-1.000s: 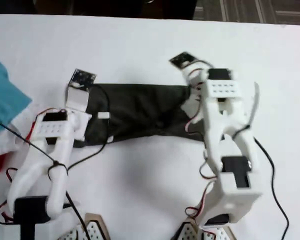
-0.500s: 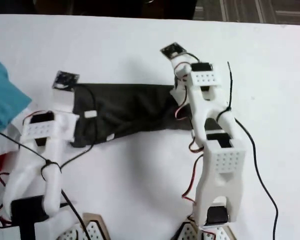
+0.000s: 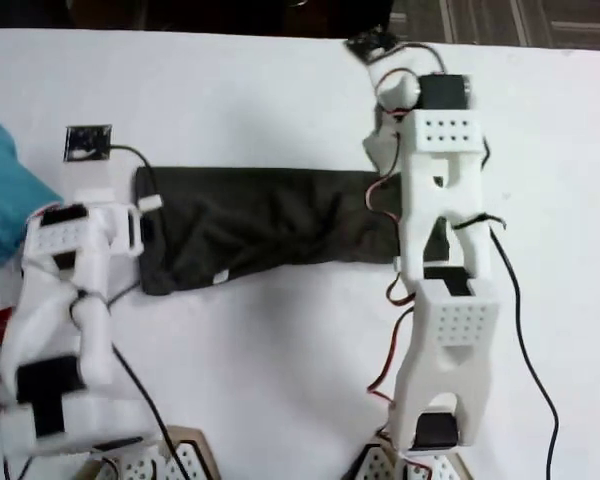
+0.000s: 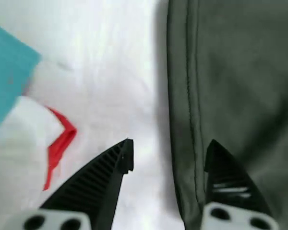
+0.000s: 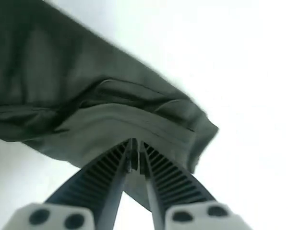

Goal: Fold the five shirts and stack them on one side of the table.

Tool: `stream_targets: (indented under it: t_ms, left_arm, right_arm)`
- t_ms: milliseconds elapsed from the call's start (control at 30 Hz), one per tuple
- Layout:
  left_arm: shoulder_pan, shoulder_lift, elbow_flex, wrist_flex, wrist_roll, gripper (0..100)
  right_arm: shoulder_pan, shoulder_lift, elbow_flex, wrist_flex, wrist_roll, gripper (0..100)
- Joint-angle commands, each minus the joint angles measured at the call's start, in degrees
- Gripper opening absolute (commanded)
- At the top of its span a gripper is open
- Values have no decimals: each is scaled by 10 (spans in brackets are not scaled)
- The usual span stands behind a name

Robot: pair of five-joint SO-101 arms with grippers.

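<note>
Right end of dark shirt [image 3: 270, 215] hidden under right arm [image 3: 442, 200], teal shirt [image 3: 5, 190] cut off at edge

We find the folded shirt [image 3: 270, 225] lying across the middle of the worktop [image 3: 230, 80], with the pile of shirts [image 3: 0, 195] at the left edge. The left jaws straddle its left hem; the right jaws are closed above its right end.

No legible text, labels or numbers anywhere

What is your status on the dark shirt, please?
Left hand open, astride edge of dark shirt. Right hand shut, empty, above its other end. Shirt lies in a long band, not yet stacked. Teal shirt off to the side, not blocking.
</note>
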Motion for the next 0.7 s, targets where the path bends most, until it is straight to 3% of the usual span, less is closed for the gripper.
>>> stream_targets:
  t_ms: [0,233,667]
  left_arm:
    - [3,96,-135,91,21,260]
    - [42,227,-281,179,27,258]
    - [86,294,-339,215,53,255]
  right_arm:
    - [18,-66,-1,15,2,18]
    - [33,-167,92,15,2,18]
    - [110,-374,273,14,40,18]
